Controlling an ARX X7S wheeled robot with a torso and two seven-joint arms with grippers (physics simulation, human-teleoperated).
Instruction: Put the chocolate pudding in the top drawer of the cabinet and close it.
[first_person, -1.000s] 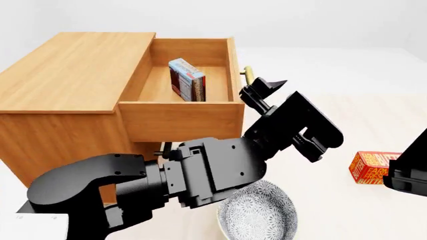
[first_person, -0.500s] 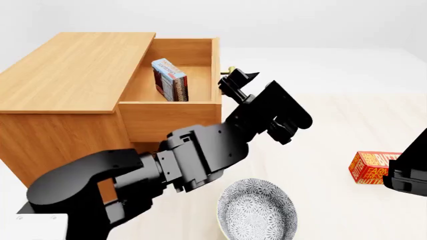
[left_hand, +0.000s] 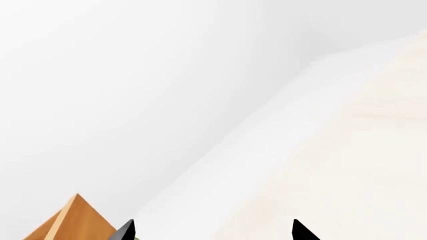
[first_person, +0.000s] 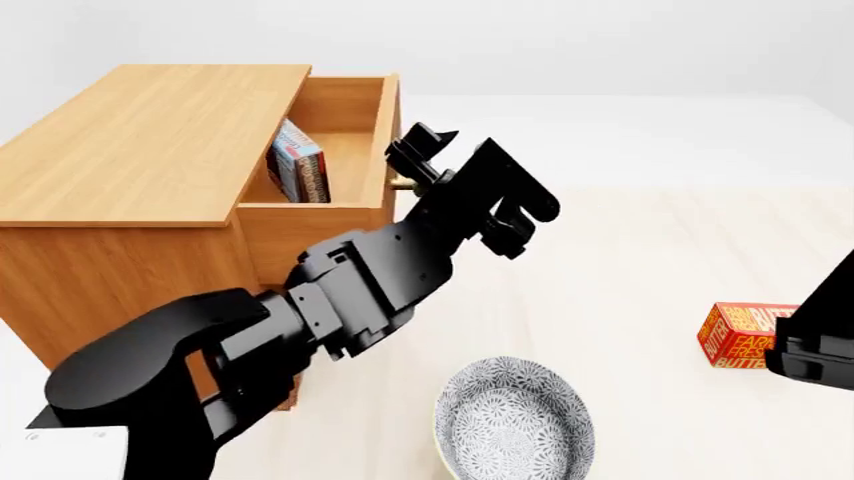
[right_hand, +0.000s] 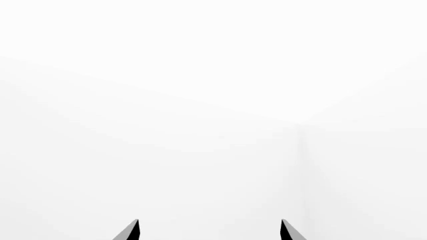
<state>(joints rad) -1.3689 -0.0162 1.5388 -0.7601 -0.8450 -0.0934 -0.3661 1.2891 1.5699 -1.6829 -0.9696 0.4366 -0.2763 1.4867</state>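
we press our open, empty left gripper (first_person: 424, 160) against the light wooden top drawer (first_person: 384, 120), since the dark red-brown chocolate pudding box (first_person: 296, 162) sits inside.

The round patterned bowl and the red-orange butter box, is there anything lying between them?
No. In the head view, only bare pale floor lies between the round patterned bowl and the red-orange butter box.

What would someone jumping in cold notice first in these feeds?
The big black left arm's claw reaches across the middle of the head view to the front of the partly open top drawer of the cabinet. The chocolate pudding stands on edge inside the drawer. A patterned bowl sits on the floor in the foreground.
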